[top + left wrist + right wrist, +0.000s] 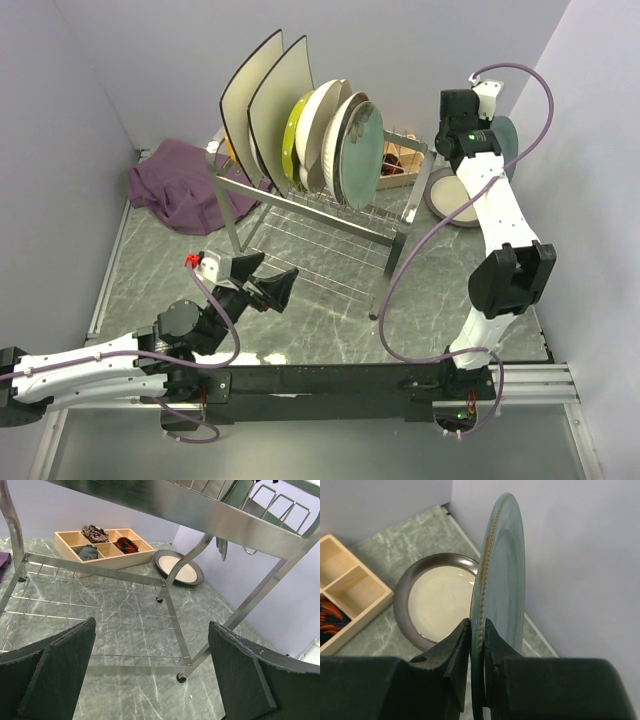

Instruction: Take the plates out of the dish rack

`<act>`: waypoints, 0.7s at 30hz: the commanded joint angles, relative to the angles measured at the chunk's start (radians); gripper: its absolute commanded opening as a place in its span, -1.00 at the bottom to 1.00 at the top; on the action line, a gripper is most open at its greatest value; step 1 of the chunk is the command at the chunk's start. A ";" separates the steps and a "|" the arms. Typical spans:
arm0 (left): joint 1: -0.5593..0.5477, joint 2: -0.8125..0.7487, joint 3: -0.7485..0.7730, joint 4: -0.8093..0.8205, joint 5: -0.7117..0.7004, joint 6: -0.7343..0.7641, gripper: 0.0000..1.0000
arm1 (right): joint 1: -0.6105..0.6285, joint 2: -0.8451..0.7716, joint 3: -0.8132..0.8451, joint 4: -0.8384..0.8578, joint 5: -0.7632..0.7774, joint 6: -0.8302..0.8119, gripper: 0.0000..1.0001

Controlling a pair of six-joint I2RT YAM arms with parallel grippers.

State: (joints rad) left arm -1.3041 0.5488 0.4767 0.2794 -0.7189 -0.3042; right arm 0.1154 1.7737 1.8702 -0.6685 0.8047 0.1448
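Right gripper (pixel 477 630): I pinch teal plate (pixel 502 580) by rim, upright near brown-rimmed plate (pixel 440 602), probably to stack.
Left gripper (pixel 151 625): wide, empty, by dish rack (pixel 200 510).

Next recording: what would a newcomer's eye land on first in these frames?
The tall silver dish rack at centre back, with a row of plates standing on edge in it, draws the eye first. At far right, the right hand is shut on a teal-grey plate, held on edge near a brown-rimmed plate lying flat. The left hand hangs wide open, low in front of the rack.
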 commanded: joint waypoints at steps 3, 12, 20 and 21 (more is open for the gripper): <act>-0.003 -0.007 -0.001 0.026 -0.002 0.010 0.99 | -0.052 -0.086 -0.094 0.230 -0.105 -0.129 -1.00; -0.003 -0.009 -0.003 0.029 0.007 0.010 0.99 | -0.080 0.205 0.318 -0.061 -0.076 -0.102 -1.00; -0.003 -0.003 -0.001 0.029 0.004 0.011 0.99 | -0.083 0.354 0.443 -0.106 -0.067 -0.097 -1.00; -0.003 -0.003 0.000 0.026 0.003 0.011 0.99 | -0.083 0.371 0.463 -0.118 -0.068 -0.094 -1.00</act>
State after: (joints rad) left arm -1.3041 0.5442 0.4767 0.2798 -0.7197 -0.3042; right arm 0.0307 2.1185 2.2135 -0.7818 0.6685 0.0669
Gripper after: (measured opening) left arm 0.995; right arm 0.204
